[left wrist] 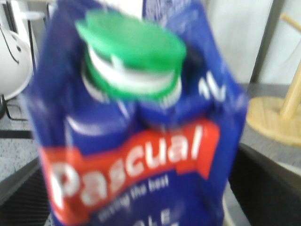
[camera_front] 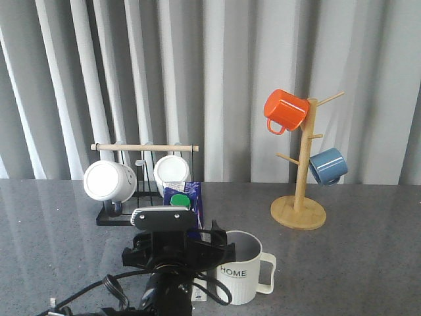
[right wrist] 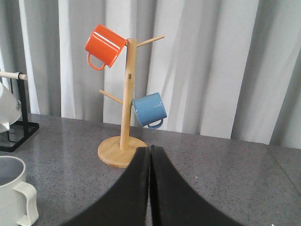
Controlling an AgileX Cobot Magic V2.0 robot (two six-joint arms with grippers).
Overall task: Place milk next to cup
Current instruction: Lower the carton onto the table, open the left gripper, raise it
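Just in front of left gripper (left wrist: pixel 141 207) fingers (open): milk (left wrist: pixel 136 141).

the milk (left wrist: pixel 136 141) carton is deep blue with a green cap (left wrist: pixel 134 56) and a red band bearing white "pascual" lettering. the cup (camera_front: pixel 245 268) is pale grey-white, ribbed, grey inside, with dark "home" letters. an orange mug (camera_front: pixel 285 110) and a blue mug (camera_front: pixel 327 166) hang on a light wooden tree (camera_front: pixel 299 210); the table (camera_front: pixel 368 263) is speckled grey.

"Pascual" on the milk (left wrist: pixel 136 155), "HOME" on the cup (camera_front: pixel 241 266)
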